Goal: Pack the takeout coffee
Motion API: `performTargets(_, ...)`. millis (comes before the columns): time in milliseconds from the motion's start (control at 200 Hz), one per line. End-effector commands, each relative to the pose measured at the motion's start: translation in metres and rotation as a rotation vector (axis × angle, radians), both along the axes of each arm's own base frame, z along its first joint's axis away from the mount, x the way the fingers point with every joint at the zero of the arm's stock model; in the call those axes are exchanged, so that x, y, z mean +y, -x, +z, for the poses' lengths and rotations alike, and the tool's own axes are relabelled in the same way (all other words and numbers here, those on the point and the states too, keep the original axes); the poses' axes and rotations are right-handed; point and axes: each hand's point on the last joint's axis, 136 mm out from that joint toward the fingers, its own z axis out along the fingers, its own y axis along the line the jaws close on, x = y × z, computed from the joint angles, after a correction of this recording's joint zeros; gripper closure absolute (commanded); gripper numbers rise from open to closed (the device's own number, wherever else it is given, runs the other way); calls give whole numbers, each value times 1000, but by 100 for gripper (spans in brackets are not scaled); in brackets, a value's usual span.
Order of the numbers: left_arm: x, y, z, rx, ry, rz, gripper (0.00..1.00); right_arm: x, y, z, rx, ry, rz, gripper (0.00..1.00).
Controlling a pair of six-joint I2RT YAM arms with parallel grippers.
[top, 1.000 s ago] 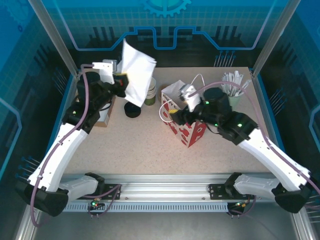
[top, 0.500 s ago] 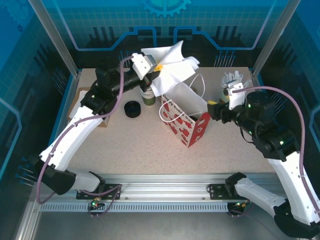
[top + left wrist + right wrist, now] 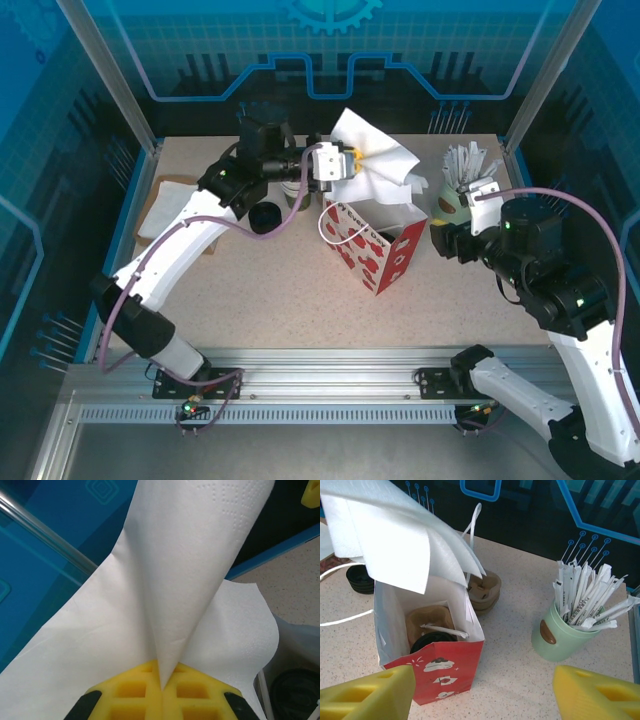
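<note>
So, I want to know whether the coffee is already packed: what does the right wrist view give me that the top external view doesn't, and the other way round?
Right wrist: it looks down into the open bag, where the takeout coffee, black lid up, sits in a brown carrier. Spare carriers are stacked behind the bag.
Top external: the left gripper is shut on the napkin above the bag, and the right gripper is open beside it.
Both: bag, napkin, loose black lid, green cup of straws.
</note>
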Motion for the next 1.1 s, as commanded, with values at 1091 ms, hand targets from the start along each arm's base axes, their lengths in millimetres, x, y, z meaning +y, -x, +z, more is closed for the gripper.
performTargets(1091, -33, -33, -75, -114, -288, -230, 100, -5, -6, -9, 35, 20, -31, 26)
